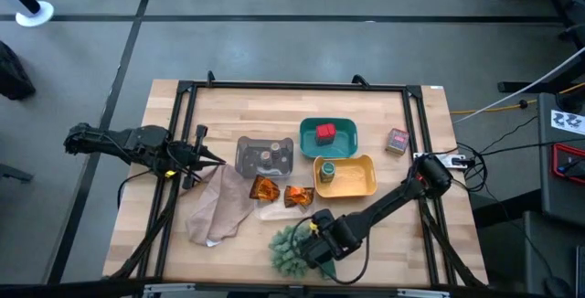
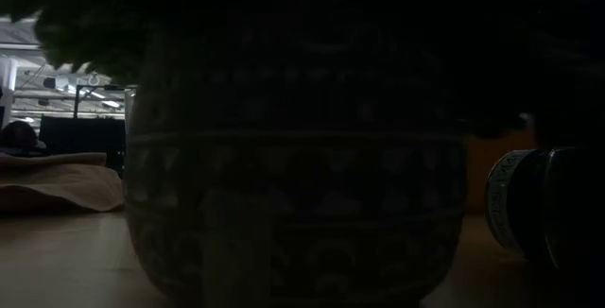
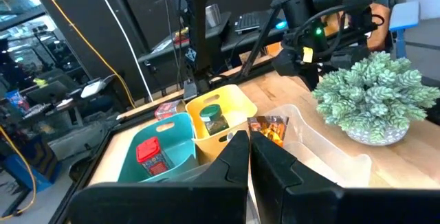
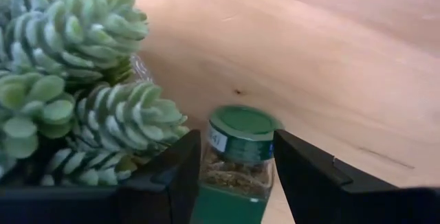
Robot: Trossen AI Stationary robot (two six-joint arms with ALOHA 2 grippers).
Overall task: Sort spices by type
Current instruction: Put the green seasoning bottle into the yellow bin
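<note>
Green jar (image 4: pixel 237 157) sat between my right gripper (image 4: pixel 234 176) fingers, spread just wider than lid, beside plant ball (image 4: pixel 75 80) at table's front edge. Left gripper (image 3: pixel 249 157) waited clenched, empty, near grey tray (image 1: pixel 264 156).

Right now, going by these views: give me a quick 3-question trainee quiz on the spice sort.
1. True or false: the teal tray holds a red tub.
2. The right gripper has its fingers either side of: A) a green jar B) an orange sachet C) a cloth?
3. Fill in: the second red tub stands outside every tray, on the bare ____.
Key: 1 true; 2 A; 3 table.
</note>
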